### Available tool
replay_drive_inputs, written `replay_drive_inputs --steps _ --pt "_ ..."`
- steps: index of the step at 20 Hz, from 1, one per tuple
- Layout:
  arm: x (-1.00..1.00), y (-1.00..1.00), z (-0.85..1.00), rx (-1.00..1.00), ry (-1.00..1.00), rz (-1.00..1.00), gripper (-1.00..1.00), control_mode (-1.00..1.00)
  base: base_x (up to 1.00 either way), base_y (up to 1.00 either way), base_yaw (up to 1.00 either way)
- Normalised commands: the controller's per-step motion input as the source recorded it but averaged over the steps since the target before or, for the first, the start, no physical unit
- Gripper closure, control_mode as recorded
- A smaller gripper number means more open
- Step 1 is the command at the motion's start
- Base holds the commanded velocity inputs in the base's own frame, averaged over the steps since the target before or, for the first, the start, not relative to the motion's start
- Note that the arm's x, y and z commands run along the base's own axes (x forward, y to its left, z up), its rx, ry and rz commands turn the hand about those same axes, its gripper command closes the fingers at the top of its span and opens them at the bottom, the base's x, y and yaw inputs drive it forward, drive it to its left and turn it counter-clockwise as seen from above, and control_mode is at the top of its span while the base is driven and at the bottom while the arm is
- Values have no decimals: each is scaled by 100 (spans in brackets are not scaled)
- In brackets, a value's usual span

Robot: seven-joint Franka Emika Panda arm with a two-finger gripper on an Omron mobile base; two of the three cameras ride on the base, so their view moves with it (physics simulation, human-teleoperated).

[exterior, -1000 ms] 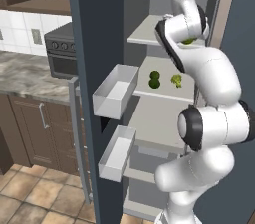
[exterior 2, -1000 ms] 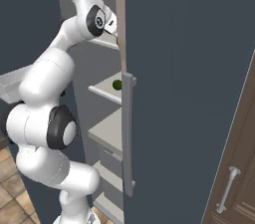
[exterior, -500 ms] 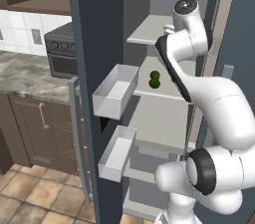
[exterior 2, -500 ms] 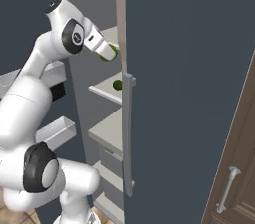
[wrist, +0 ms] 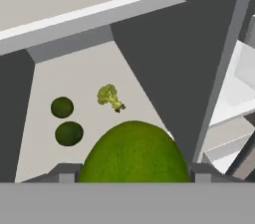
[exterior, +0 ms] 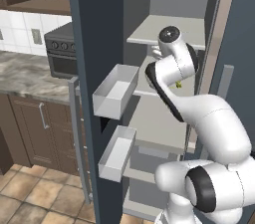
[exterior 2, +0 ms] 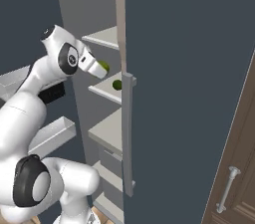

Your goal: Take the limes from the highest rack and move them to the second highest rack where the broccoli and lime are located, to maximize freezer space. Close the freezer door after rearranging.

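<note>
My gripper (wrist: 132, 172) is shut on a green lime (wrist: 133, 151), which bulks large at the bottom of the hand view. In the right base view the gripper (exterior 2: 98, 66) holds this lime (exterior 2: 103, 65) just in front of the freezer shelves, below the highest rack (exterior 2: 105, 38). Beyond it, the second highest rack (wrist: 79, 73) carries two dark green limes (wrist: 62, 107) (wrist: 69, 133) and a small broccoli (wrist: 110, 97). One lime (exterior 2: 117, 84) on that rack shows beside the door edge. In the left base view my arm hides most of the rack, with the broccoli (exterior: 178, 84) peeking out.
The freezer door (exterior: 94, 68) stands open at the left, with two white door bins (exterior: 115, 90) (exterior: 117, 151) jutting toward the shelves. A vertical handle (exterior 2: 127, 133) runs down the right side of the opening. Lower shelves (exterior: 159, 128) sit beneath. A stove (exterior: 62, 54) and counter lie left.
My arm has swung down from the highest rack level with the lime held, and the hand has come to just above the second highest rack.
</note>
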Motion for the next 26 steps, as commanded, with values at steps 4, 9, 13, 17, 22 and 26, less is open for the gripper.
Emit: replay_drive_inputs --steps 4,9,13,17,22,26 --pt "72 2 -70 0 0 0 100 -100 0 0 0" --pt "75 -1 -62 0 0 0 100 -100 0 0 0" --pt "62 -12 -52 0 0 0 100 -100 0 0 0" --pt "39 -38 -30 3 0 1 100 -100 0 0 0" --pt "47 -24 -40 2 0 5 100 -100 0 0 0" --pt "53 -9 -46 2 0 5 100 -100 0 0 0"
